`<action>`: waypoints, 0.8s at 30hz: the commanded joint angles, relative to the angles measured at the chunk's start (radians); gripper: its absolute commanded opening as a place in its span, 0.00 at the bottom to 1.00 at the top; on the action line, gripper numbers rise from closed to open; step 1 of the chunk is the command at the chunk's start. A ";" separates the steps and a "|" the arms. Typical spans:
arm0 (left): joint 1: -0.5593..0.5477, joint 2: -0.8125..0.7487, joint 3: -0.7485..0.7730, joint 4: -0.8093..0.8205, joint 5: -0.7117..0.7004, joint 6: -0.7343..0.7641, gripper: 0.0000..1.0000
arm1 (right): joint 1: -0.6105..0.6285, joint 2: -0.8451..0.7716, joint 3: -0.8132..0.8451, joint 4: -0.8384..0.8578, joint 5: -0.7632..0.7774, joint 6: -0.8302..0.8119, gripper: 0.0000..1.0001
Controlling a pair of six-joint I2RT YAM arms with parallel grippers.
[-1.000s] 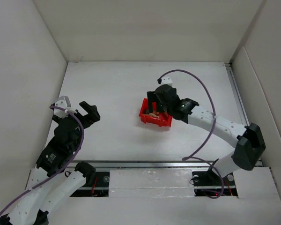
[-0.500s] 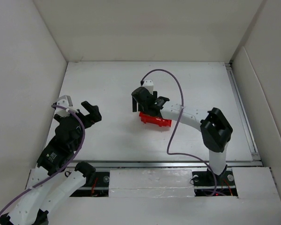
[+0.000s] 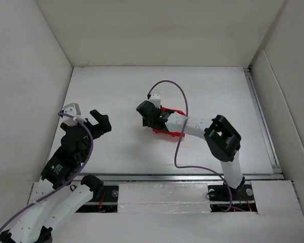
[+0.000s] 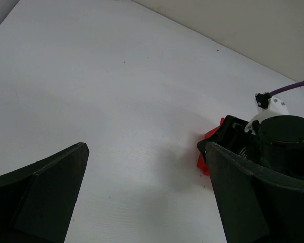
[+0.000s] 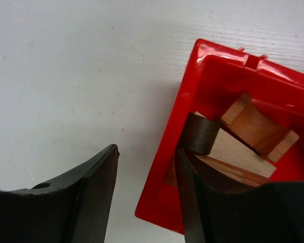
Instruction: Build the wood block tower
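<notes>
tan wooden blocks (image 5: 253,126) lie jumbled inside the red bin (image 5: 218,55).

The bin (image 5: 213,66) is glossy red plastic, the blocks (image 5: 253,126) smooth wood, the table (image 5: 66,76) matt.
</notes>
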 commanded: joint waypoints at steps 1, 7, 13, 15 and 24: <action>0.000 0.008 -0.005 0.037 0.009 0.016 0.99 | 0.006 0.041 0.043 0.056 0.000 0.019 0.53; 0.000 0.003 -0.005 0.037 0.006 0.014 0.99 | 0.006 0.064 0.060 0.065 -0.023 -0.004 0.44; 0.000 -0.001 -0.006 0.039 0.006 0.014 0.99 | 0.017 0.046 0.040 0.148 -0.098 -0.028 0.19; 0.000 -0.003 -0.005 0.037 0.006 0.013 0.99 | 0.017 0.037 0.039 0.184 -0.149 -0.021 0.19; 0.000 -0.036 0.006 0.007 -0.066 -0.024 0.99 | 0.055 0.038 0.071 0.401 -0.442 0.012 0.00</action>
